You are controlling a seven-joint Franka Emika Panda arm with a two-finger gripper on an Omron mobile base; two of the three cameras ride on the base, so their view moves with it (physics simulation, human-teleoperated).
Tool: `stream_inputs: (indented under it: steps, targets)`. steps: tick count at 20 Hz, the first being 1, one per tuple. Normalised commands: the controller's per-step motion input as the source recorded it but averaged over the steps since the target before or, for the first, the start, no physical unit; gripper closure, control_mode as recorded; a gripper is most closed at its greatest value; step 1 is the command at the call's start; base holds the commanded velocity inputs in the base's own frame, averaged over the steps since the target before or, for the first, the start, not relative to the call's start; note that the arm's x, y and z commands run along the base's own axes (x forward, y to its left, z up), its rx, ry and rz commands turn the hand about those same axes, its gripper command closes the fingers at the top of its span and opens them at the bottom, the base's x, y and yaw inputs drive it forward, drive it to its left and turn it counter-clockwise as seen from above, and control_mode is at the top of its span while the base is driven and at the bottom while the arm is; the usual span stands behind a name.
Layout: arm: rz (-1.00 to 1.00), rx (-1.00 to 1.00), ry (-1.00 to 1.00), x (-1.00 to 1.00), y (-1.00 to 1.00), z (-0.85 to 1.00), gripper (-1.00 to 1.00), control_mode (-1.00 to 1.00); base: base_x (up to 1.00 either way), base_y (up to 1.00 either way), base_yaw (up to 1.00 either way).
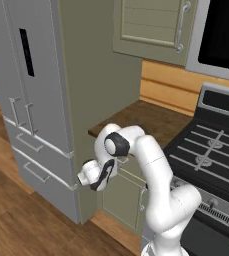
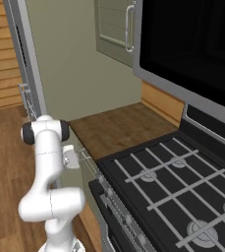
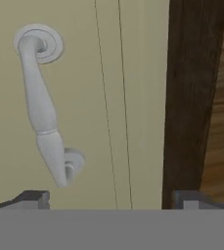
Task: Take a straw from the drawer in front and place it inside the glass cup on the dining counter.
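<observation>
My gripper [image 3: 111,200] is open, its two dark fingertips spread wide at the bottom of the hand view. It faces the sage-green drawer front [image 3: 133,97] from close up. The drawer's silver bar handle [image 3: 42,107] lies up and to the left of the fingertips, untouched. In the left base view the hand [image 1: 106,173] hangs low under the counter edge, pressed close to the drawer front [image 1: 131,170]. The right base view shows the hand [image 2: 70,157] beside the thin handle [image 2: 87,156]. The drawer is closed. The straw, the glass cup and the dining counter are out of view.
A short dark-wood countertop [image 1: 146,120] sits above the drawer. A grey fridge [image 1: 31,100] stands to the left and a black gas stove [image 1: 211,150] to the right. An upper cabinet [image 1: 151,25] and a microwave [image 1: 221,35] hang overhead. Wood floor [image 1: 16,220] lies open at the left.
</observation>
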Motion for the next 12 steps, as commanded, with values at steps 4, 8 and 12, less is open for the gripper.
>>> stream_inputs:
  steps: [4, 8, 12]
  targets:
    - [0.01, 0.01, 0.00, 0.27, -0.16, -0.20, -1.00, -1.00, 0.00, 0.00, 0.00]
    - [0.04, 0.05, 0.03, 0.31, -0.03, -0.29, -1.00, -1.00, 0.00, 0.00, 0.00]
    - [0.07, 0.08, 0.10, 0.41, 0.00, -0.23, -1.00, -1.00, 0.00, 0.00, 0.00]
